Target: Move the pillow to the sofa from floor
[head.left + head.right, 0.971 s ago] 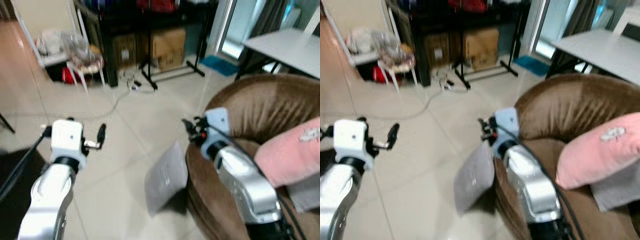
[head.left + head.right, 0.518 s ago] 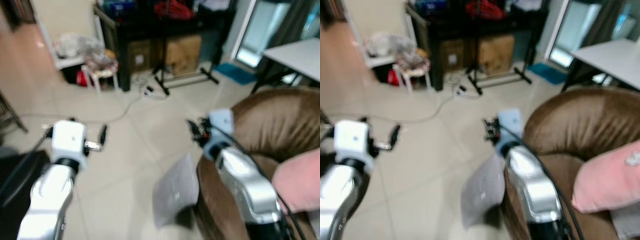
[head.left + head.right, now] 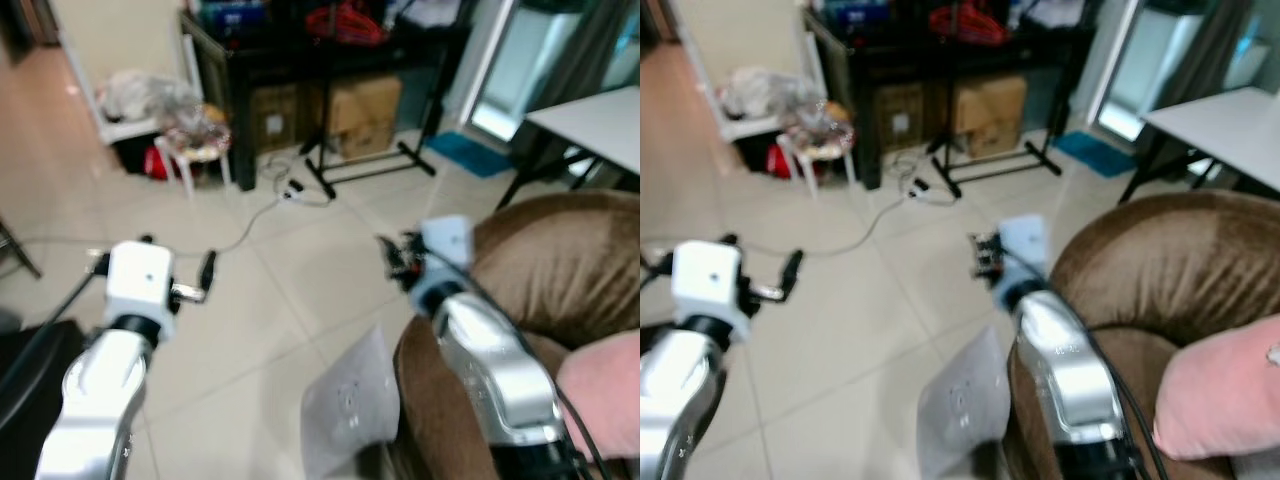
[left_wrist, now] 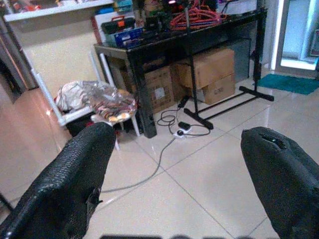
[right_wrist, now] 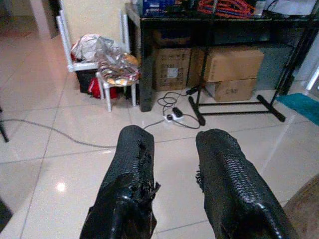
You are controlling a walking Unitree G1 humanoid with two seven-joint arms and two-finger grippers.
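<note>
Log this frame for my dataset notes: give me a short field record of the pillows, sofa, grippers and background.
grey pillow: on the tiled floor, leaning against the sofa's side
pink pillow: on the sofa
sofa: brown, on the robot's right
left gripper: fingers wide apart, empty, raised over the floor
right gripper: fingers slightly apart, empty, near the sofa arm
background: black rack with cardboard boxes beneath, white table

Glossy beige floor tiles point(image 3: 250, 330) run to a black shelving unit point(image 5: 149, 59) holding cardboard boxes point(image 5: 234, 64), with a white stool point(image 3: 200, 160) and trailing cable point(image 5: 55, 134) beside it, a white table point(image 3: 590, 110) and a teal mat point(image 3: 470, 150) near bright glazing.
</note>
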